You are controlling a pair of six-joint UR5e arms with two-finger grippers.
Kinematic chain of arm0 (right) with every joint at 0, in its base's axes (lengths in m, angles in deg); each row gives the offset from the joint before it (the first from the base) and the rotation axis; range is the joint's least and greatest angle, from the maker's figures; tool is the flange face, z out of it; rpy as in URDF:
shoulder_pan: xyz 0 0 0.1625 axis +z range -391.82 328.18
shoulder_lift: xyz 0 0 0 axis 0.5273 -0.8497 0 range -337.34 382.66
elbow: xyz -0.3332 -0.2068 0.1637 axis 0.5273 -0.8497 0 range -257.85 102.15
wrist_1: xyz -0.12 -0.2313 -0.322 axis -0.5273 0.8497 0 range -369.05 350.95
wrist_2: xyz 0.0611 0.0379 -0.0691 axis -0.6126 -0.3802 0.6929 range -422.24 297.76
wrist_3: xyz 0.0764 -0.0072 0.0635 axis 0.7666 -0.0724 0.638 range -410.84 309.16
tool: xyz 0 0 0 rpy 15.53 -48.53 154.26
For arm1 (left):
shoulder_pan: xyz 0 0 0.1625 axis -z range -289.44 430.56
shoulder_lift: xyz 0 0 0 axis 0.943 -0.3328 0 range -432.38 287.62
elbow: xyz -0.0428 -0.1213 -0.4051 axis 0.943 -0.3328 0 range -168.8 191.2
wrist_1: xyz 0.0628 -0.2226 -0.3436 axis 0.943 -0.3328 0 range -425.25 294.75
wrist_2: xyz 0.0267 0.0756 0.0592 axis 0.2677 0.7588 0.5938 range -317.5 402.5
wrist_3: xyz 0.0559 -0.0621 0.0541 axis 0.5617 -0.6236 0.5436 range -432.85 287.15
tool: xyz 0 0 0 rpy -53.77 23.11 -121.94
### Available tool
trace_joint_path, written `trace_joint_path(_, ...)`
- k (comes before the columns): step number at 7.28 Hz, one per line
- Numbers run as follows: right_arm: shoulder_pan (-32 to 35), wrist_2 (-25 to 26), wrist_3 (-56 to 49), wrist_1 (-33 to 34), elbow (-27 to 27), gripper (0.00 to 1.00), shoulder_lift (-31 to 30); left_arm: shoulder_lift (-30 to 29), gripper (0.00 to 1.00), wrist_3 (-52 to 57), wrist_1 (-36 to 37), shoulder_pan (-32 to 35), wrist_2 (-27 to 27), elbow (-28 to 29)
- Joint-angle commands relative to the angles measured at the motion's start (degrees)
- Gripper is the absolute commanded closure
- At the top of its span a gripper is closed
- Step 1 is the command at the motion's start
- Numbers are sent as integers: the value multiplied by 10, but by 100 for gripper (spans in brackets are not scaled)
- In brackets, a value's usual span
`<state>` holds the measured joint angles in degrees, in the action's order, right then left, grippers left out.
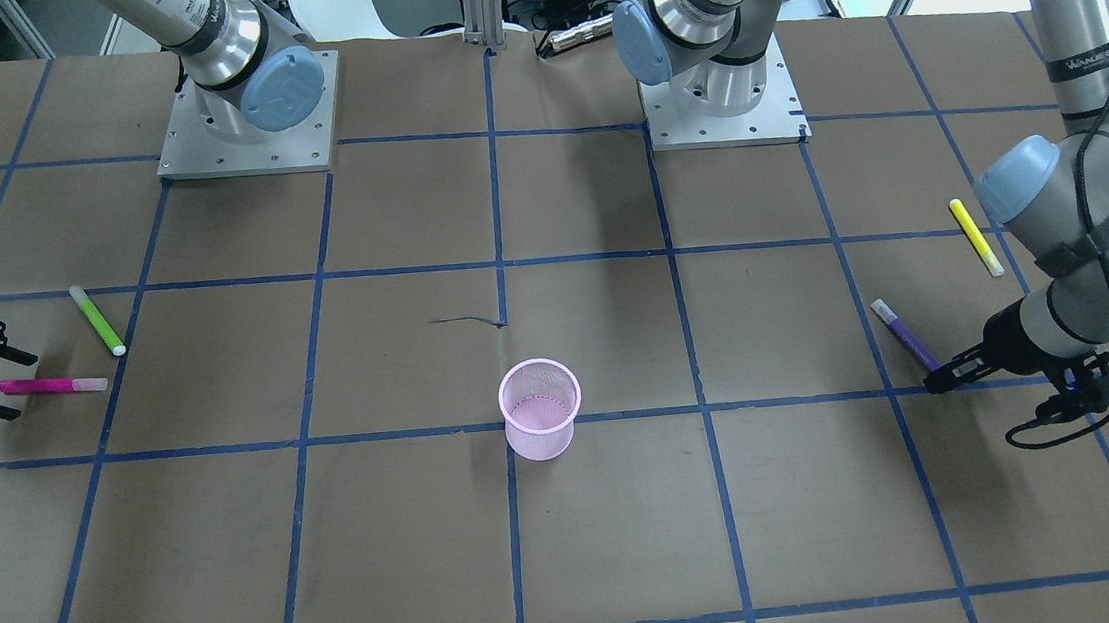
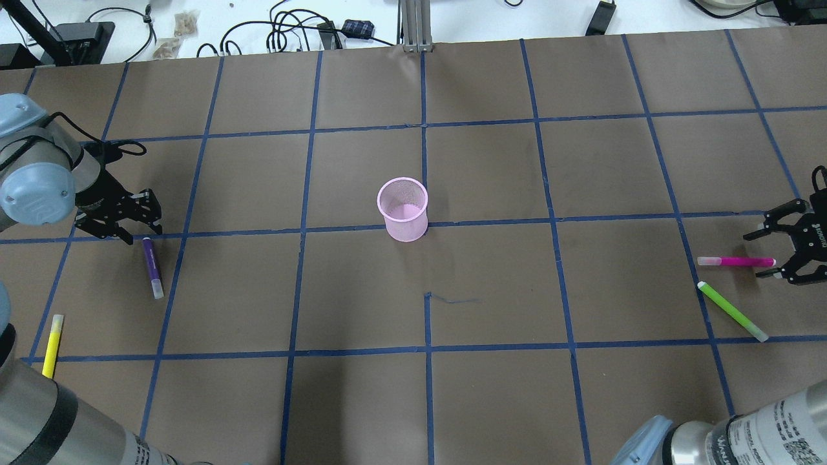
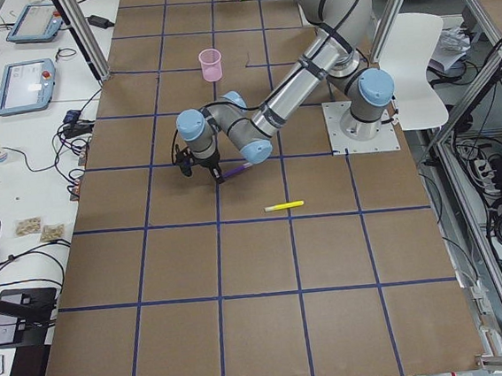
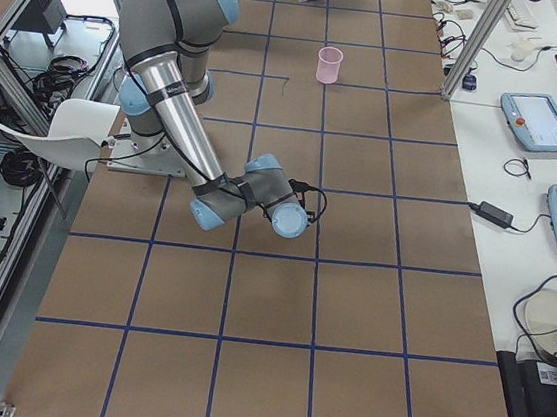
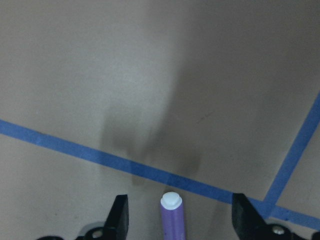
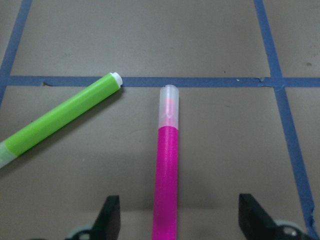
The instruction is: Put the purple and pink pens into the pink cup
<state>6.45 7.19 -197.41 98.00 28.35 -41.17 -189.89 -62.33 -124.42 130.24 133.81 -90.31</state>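
Observation:
The pink mesh cup (image 2: 402, 210) stands upright and empty at the table's middle, and also shows in the front view (image 1: 540, 408). The purple pen (image 2: 152, 268) lies flat at the left. My left gripper (image 2: 143, 234) is open and low over its far end; in the left wrist view the pen's white tip (image 5: 171, 201) lies between the open fingers (image 5: 120, 217). The pink pen (image 2: 736, 261) lies flat at the right. My right gripper (image 2: 753, 256) is open and straddles its end; in the right wrist view the pen (image 6: 167, 175) runs between the fingers (image 6: 252, 215).
A green pen (image 2: 732, 311) lies just beside the pink pen, and shows in the right wrist view (image 6: 60, 120). A yellow pen (image 2: 52, 336) lies near the left arm's side. Blue tape lines grid the brown table. The arm bases (image 1: 246, 118) stand at the robot's edge.

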Motion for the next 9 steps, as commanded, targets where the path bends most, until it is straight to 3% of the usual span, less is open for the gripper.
trace_joint_path(1, 0, 0, 0, 0, 1, 37, 3, -3, 41, -2, -1, 0, 0, 0)
trace_joint_path(6, 0, -3, 3, -2, -1, 77, 2, -4, 54, -6, -2, 0, -1, 0)
trace_joint_path(9, 0, -20, 44, -4, -7, 83, -19, -11, 55, -5, -7, 0, -1, 0)
